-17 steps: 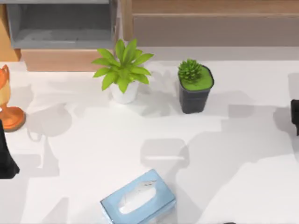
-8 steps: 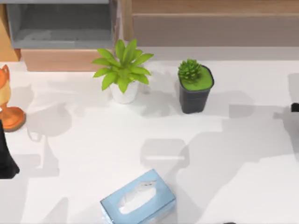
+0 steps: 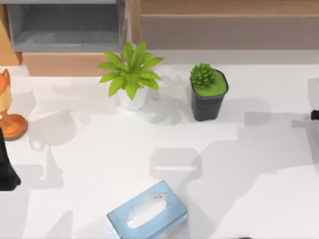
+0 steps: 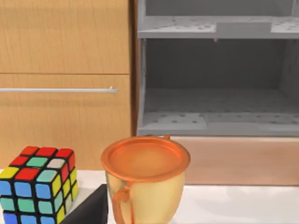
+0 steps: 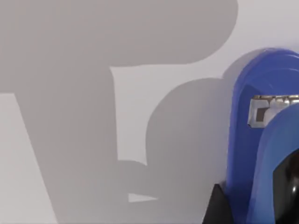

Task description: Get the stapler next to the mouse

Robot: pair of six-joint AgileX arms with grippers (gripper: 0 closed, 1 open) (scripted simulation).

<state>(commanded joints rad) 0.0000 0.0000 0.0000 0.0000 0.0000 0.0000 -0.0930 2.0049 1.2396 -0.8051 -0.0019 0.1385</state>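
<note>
Since a second ago, the dark block of the right arm at the top view's right edge has shrunk away, leaving just a small dark tip there; everything on the white table lies as it did.

Seen from the right wrist, the bright-blue bar-shaped stapler lies on the table very close beneath the camera, its rounded end and a silvery metal insert plain to see. Dark gripper parts sit against the stapler at that picture's corner, but I cannot tell how far the right gripper's fingers are parted or whether they have hold of it.

The left arm is parked at the table's left edge, just below an orange-gold trophy cup. From its wrist, that cup stands close ahead, with a multicoloured puzzle cube beside it, before a wooden cabinet and a grey open shelf unit. Whether the left gripper's fingers are parted or closed I cannot tell.

Elsewhere on the table, a leafy green plant in a white pot and a small succulent in a black pot stand side by side near the back, well apart from a pale-blue tissue box at the front edge.
</note>
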